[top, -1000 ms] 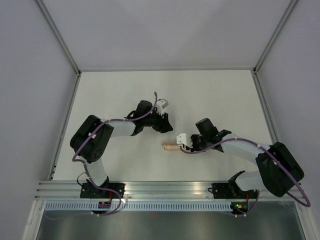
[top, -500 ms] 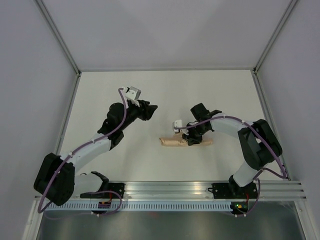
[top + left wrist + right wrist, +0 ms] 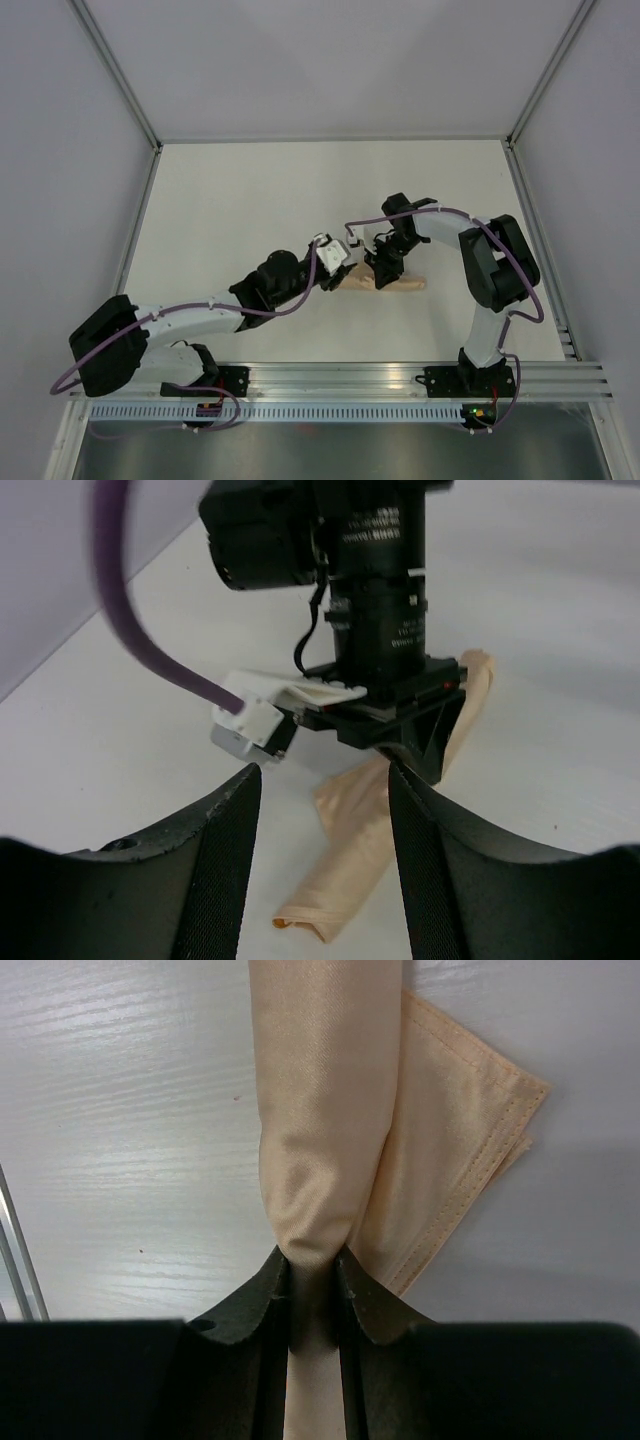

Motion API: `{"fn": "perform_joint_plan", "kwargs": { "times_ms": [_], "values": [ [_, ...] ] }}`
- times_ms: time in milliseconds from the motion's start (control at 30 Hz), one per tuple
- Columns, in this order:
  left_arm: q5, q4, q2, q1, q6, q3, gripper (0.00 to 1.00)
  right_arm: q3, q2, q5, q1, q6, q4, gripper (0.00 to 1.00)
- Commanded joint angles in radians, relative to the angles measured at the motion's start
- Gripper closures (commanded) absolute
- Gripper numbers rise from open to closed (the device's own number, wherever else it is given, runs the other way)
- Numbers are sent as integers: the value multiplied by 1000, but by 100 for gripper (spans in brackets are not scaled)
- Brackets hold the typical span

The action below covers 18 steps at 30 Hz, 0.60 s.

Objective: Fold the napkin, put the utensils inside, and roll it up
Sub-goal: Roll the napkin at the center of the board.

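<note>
Light-tan napkin (image 3: 325, 1110) in a tight roll

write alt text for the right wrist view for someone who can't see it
The right claw is shut on a rolled light orange-tan napkin, with the black jaws pinching the roll between them. A flat stitched corner of the cloth sticks out beside the roll, which lies on a white table.

Overhead view, two near wrist views on napkin (image 3: 320, 1110)
</note>
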Motion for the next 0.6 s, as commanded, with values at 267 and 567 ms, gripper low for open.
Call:
{"fn": "perform_joint_plan", "kwargs": {
  "times_ms": [267, 567],
  "values": [
    [-68, 27, 304, -143, 232, 61, 39, 17, 149, 144, -21, -21, -43, 100],
    [-42, 37, 473, -144, 301, 145, 28, 43, 168, 147, -25, -9, -67, 100]
  ]
}}
